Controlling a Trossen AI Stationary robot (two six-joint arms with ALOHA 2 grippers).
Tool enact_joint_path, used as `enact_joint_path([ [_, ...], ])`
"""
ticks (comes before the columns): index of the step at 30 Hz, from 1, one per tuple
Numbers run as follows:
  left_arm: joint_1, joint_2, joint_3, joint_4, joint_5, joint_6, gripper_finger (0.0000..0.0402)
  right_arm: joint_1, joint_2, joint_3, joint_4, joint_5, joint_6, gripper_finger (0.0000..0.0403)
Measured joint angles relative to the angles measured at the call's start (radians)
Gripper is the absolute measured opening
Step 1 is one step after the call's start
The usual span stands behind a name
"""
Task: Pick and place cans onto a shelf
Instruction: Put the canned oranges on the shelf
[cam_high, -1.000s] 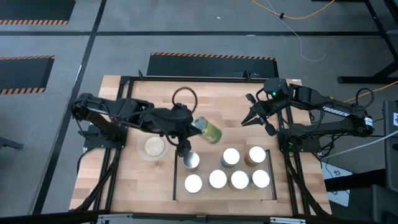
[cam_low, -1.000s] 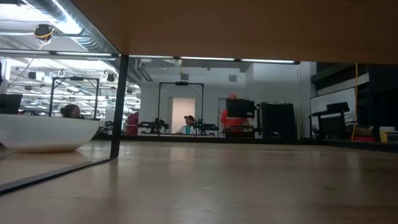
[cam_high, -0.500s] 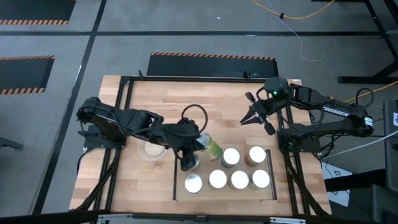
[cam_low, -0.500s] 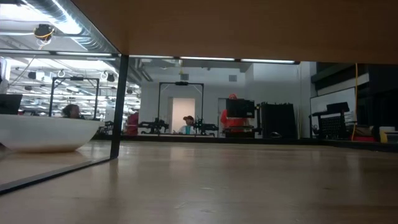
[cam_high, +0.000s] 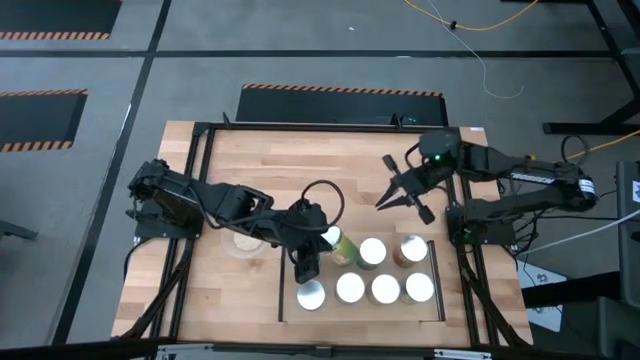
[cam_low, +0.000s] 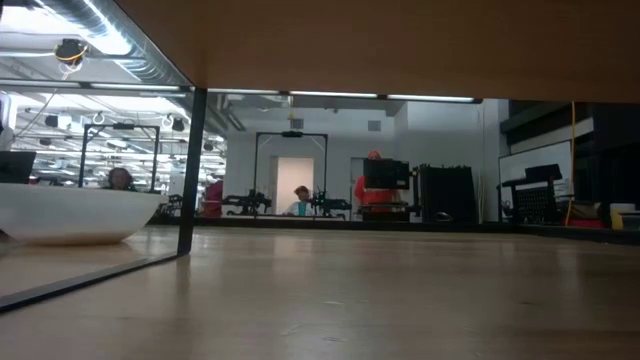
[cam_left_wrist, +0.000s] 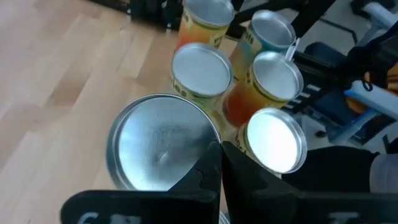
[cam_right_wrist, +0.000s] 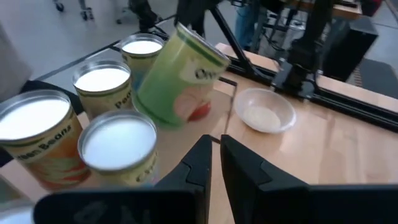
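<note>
High view: left tool (cam_high: 305, 262) sits over the left end of the shelf (cam_high: 290, 300), fingers closed together with a can's rim between them. This green-labelled can (cam_high: 341, 245) hangs tilted just beside it, over the far row, touching or nearly touching the upright can (cam_high: 372, 252) to its right. The arm is holding the green can.

Seven other cans stand upright on the shelf: four in the near row and three in the far row. From the left wrist view, one large silver lid (cam_left_wrist: 163, 144) lies right under the closed fingers (cam_left_wrist: 208, 174).

Right tool (cam_high: 400, 192) hangs over bare desk (cam_high: 300, 160), far side of the shelf, well apart from the cans, its fingers nearly closed and holding nothing. A clear dish (cam_high: 246, 240) sits left of the shelf.

Risks, as I judge them:
- Green can is held only by its rim; it may topple or roll off the shelf.
- A nudge from the left arm could knock neighbours out of line.
- Cans are packed close, leaving little room to set it straight.
</note>
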Motion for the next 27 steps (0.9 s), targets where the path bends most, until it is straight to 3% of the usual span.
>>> enact_joint_path([
  [10,0.000,0.009,0.000,0.002,0.019,0.000,0.0000,0.051,0.143,0.000,0.138,0.001,0.009,0.0040],
  [27,0.001,0.045,0.001,-0.010,0.043,0.000,0.0000,0.060,0.331,0.000,0.202,-0.006,0.005,0.0040],
])
